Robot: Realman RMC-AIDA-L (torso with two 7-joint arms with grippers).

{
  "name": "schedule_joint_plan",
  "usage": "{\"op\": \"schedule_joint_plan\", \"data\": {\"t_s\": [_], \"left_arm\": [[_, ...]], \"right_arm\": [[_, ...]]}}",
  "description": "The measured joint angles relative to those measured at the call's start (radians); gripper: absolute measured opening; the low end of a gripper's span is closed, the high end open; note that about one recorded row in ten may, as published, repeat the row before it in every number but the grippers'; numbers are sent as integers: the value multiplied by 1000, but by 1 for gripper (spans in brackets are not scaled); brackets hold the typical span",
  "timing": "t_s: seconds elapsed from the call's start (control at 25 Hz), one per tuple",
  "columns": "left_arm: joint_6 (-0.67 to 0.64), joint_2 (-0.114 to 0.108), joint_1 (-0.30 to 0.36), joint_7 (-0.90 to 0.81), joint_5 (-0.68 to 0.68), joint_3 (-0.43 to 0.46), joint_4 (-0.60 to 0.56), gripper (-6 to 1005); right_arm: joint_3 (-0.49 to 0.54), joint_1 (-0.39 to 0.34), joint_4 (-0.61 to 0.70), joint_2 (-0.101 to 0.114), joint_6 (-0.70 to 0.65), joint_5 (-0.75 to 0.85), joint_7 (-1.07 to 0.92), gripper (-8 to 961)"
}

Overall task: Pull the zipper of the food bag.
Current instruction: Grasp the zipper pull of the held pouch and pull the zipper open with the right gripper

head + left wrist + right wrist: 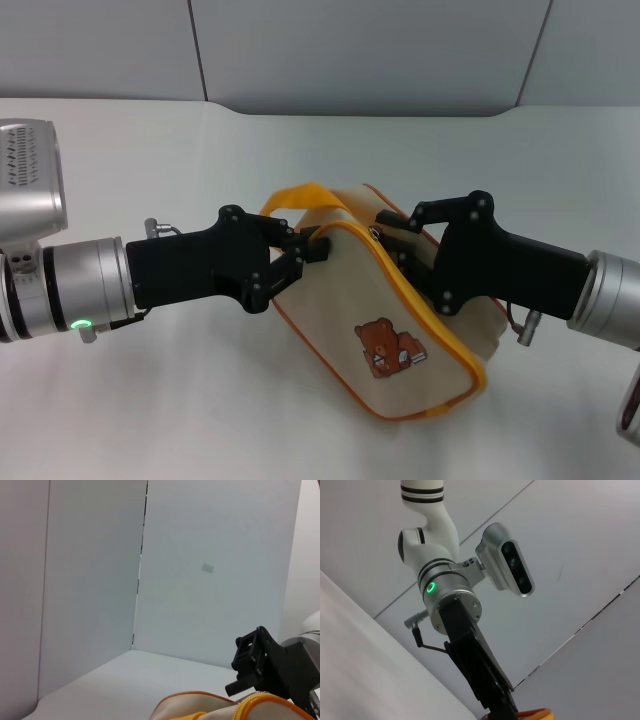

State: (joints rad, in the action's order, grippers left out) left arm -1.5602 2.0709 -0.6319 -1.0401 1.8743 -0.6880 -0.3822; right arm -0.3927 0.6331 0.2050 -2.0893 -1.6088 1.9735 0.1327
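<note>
the food bag (390,340) is held up over the middle of the white table (150,400), bear print facing me, its yellow strap (300,195) arching at the far end. the left pincer (312,250) reaches in from the left and is clenched on the bag's upper corner, by the piping. the right pincer (392,238) comes from the right and sits on the zipper (378,236) along the top edge; i cannot tell whether it is clenched or released.
</note>
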Motion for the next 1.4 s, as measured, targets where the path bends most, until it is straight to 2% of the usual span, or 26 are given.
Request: {"op": "schedule_joint_plan", "data": {"t_s": [0.48,1.28,1.4], "left_arm": [[-18,0,5,0,0,0,3,63],[-25,-2,59,13,0,122,-6,64],[-26,-3,63,12,0,137,-4,64]], "right_arm": [[1,-2,-9,0,10,0,-9,2],[0,-87,-10,3,12,1,-13,0],[32,-106,-16,3,-8,1,-22,16]]}}
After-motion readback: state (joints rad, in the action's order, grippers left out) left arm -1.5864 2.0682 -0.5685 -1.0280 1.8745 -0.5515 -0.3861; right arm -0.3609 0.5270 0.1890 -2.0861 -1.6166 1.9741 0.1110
